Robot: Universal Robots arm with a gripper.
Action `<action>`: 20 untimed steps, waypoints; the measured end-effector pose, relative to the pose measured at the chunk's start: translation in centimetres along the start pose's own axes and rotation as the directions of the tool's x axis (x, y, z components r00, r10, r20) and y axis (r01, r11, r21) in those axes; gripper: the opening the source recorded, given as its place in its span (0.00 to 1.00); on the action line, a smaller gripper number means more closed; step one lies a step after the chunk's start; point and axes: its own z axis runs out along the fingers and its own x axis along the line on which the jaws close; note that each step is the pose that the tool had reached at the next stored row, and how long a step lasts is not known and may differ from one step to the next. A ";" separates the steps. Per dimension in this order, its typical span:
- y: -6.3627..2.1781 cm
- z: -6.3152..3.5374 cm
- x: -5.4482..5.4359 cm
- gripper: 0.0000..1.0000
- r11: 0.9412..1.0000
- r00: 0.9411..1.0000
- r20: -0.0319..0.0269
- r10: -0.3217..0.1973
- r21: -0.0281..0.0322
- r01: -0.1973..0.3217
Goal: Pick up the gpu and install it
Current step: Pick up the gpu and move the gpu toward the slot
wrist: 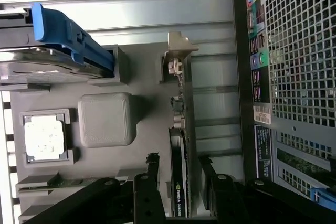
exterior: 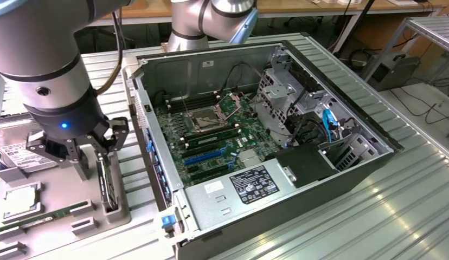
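Fingers [wrist: 152, 174] flank gpu [wrist: 178, 171], seemingly apart, per wrist view

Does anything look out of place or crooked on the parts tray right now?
Nothing stands out. The gpu stands on edge, straight in its slot in the gray tray, and the gripper is open with a finger on either side of it.

The table [exterior: 369, 216] was ribbed silvery metal, and bright light lay in pale streaks across its slats near the exterior view's right corner. Beyond its far edge ran a wooden worktop [exterior: 304, 6]. Off the exterior view's right edge stood a grey metal frame [exterior: 427, 27], with a dark box [exterior: 395, 67] and loose cables [exterior: 432, 111] on the pale floor [exterior: 409, 97].
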 end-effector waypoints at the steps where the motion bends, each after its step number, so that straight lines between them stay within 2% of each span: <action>1: -0.09 0.17 0.0 0.42 1.000 1.000 0.000 0.000 0.000 0.000; 12: -0.27 2.49 0.0 0.42 1.000 1.000 0.000 0.002 0.000 -0.002; 20: -0.28 2.74 0.0 0.42 1.000 1.000 0.000 0.009 0.000 -0.009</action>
